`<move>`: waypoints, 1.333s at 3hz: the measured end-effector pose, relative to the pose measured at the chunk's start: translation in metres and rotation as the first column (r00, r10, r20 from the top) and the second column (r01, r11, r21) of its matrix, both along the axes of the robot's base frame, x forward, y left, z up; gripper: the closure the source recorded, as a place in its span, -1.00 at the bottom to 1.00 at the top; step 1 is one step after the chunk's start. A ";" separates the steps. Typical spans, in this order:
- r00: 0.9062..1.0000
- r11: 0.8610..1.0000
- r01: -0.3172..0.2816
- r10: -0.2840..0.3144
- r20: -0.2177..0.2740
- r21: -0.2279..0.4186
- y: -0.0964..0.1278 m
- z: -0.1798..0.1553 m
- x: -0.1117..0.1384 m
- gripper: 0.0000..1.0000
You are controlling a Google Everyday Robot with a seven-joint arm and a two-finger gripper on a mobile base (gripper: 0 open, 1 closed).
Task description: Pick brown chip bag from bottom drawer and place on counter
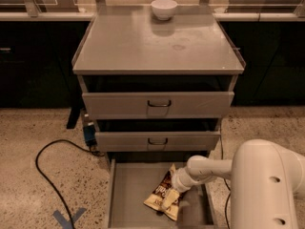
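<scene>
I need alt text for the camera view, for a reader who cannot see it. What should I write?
The robot's gripper is down at a brown chip bag lying in the open bottom drawer of a grey metal cabinet. The counter above holds a white bowl near its back edge. A black cable lies on the speckled floor.

White arm angled downward, gripper low at its tip.
</scene>
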State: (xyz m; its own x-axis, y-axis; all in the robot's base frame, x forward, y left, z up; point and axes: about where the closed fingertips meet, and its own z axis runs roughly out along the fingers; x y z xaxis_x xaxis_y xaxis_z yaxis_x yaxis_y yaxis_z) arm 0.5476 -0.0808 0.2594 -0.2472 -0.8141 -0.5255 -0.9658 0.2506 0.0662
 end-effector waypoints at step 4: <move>0.996 0.998 -0.051 0.048 -0.069 -0.038 0.006 -0.078 0.027 -1.00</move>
